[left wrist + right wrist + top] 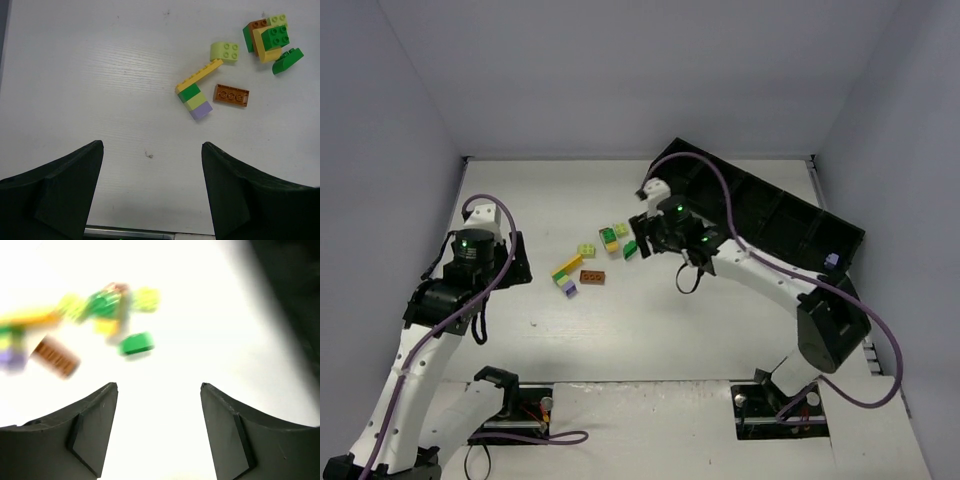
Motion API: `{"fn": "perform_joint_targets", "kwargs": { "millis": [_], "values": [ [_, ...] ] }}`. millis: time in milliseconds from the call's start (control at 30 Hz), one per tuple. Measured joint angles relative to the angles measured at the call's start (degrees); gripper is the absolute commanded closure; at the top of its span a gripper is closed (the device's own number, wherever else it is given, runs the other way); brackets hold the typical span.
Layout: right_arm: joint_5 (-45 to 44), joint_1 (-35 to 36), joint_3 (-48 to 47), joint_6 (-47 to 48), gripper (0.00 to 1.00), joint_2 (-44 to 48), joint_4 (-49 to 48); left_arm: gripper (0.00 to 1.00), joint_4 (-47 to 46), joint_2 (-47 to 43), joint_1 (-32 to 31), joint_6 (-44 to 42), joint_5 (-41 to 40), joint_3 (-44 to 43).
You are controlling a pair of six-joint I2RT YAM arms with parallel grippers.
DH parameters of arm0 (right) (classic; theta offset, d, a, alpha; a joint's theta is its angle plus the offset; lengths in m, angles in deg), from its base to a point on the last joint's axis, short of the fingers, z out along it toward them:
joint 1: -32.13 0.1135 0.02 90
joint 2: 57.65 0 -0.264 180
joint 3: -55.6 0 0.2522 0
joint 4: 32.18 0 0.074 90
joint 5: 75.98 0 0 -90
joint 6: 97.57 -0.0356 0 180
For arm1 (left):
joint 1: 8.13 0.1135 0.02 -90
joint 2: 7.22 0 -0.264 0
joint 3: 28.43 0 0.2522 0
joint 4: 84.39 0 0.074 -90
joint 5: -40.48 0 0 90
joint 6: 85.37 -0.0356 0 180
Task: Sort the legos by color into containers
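The legos lie loose in the middle of the white table. In the left wrist view I see a lime brick (225, 51), a long yellow plate (200, 75), a dark green, lime and lilac stack (194, 101), an orange-brown brick (231, 95), a dark green sloped piece (287, 60) and a mixed clump (267, 37). My left gripper (152, 150) is open and empty, well short of them. My right gripper (159, 386) is open and empty, just short of a dark green brick (136, 344); this view is blurred. From above, the right gripper (642, 228) hovers at the pile's right edge.
A long black compartment tray (770, 215) runs diagonally along the back right, behind the right arm. A lilac piece (833, 259) sits in its near-right end. Grey walls close the table on three sides. The left gripper (525, 258) is left of the pile.
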Motion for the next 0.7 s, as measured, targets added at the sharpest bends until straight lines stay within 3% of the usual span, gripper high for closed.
{"fn": "perform_joint_targets", "kwargs": {
  "millis": [267,700],
  "values": [
    [10.3,10.6,-4.0,9.2,0.36,-15.5,-0.2,0.27,-0.3,-0.1,0.0,0.0,0.0,0.0],
    [16.3,13.2,-18.0,15.9,0.31,-32.0,0.0,0.27,0.3,-2.1,0.0,0.0,0.0,0.0]
  ]
}}
